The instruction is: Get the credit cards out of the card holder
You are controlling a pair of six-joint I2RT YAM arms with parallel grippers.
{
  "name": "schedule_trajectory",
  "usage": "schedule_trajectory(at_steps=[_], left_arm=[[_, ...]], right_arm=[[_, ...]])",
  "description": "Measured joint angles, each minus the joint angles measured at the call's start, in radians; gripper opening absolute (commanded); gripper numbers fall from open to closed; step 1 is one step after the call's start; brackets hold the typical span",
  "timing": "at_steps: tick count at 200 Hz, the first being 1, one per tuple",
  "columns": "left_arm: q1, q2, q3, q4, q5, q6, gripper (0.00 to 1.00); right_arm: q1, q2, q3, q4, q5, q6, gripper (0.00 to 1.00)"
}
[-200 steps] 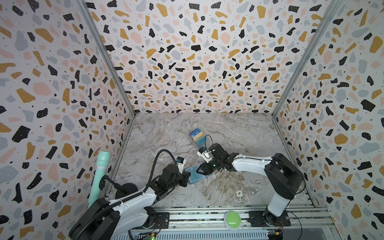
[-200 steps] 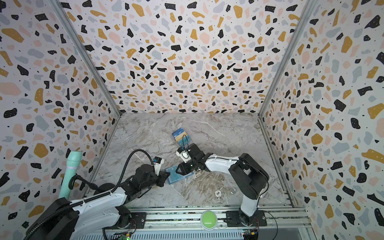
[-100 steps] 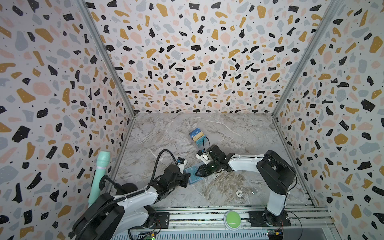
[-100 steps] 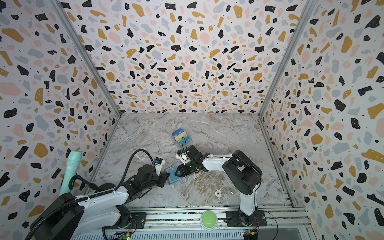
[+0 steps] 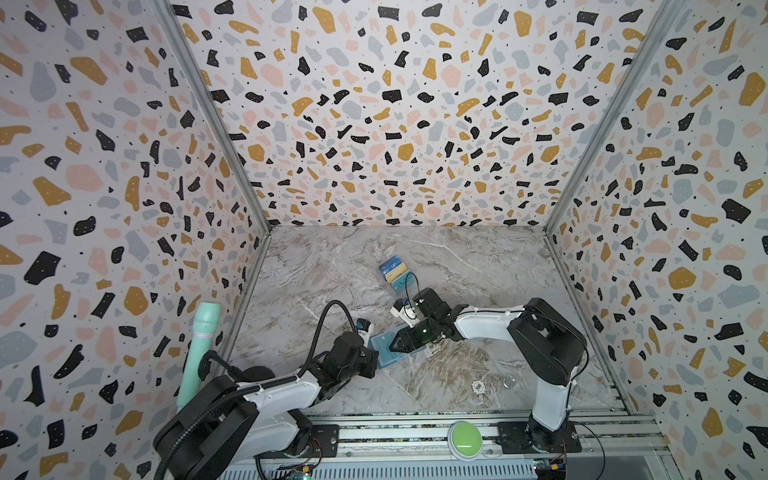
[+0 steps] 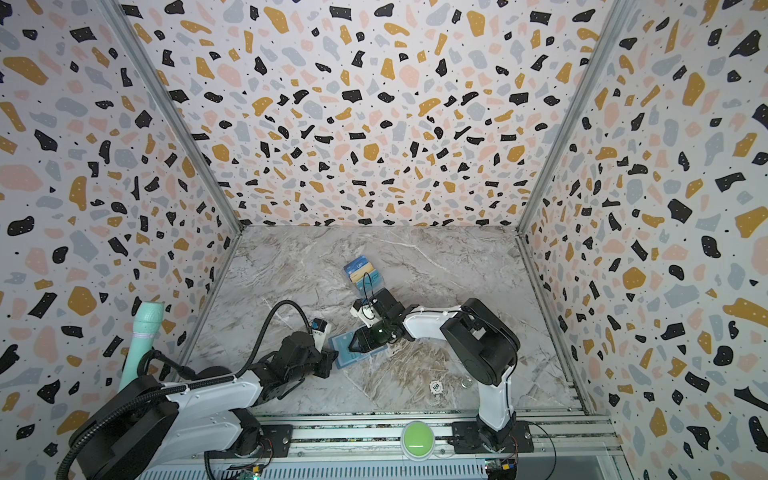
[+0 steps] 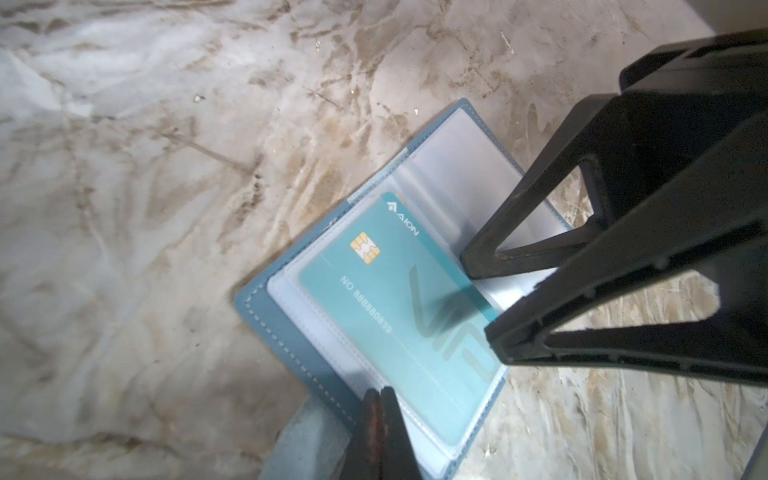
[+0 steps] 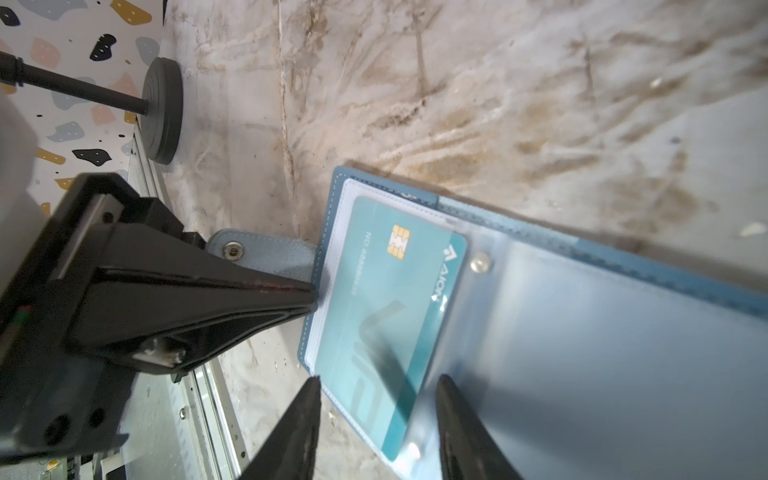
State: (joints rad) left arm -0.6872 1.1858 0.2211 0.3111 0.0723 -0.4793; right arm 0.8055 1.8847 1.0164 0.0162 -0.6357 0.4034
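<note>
Straddling card [image 8: 386, 316] end: right gripper [image 8: 378, 379], fingers spread, no contact seen | left gripper [image 8: 309, 297] tips pressed together at holder [image 8: 623, 257] edge | card lies in open holder's sleeve [image 8: 340, 232] | risk: pinch snags sleeve, holder drags, left tip slips off.

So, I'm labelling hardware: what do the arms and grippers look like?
The left arm and right arm have white shells and black joints. A thick black cable arches over the left, a thin cable loops above the right. The left gripper and right gripper are black, with tapering open-frame triangular fingers.
</note>
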Motion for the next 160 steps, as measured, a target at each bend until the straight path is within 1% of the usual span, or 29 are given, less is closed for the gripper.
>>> schedule_trajectory(at_steps=[39,160], left_arm=[[-0.022,0.007,0.002,0.002,-0.030,0.000,0.00],[-0.043,0.036,0.023,0.005,-0.056,0.000,0.00]], right_arm=[[-0.011,0.010,0.000,0.015,-0.043,0.012,0.46],[-0.052,0.035,-0.015,0.110,-0.201,0.072,0.43]])
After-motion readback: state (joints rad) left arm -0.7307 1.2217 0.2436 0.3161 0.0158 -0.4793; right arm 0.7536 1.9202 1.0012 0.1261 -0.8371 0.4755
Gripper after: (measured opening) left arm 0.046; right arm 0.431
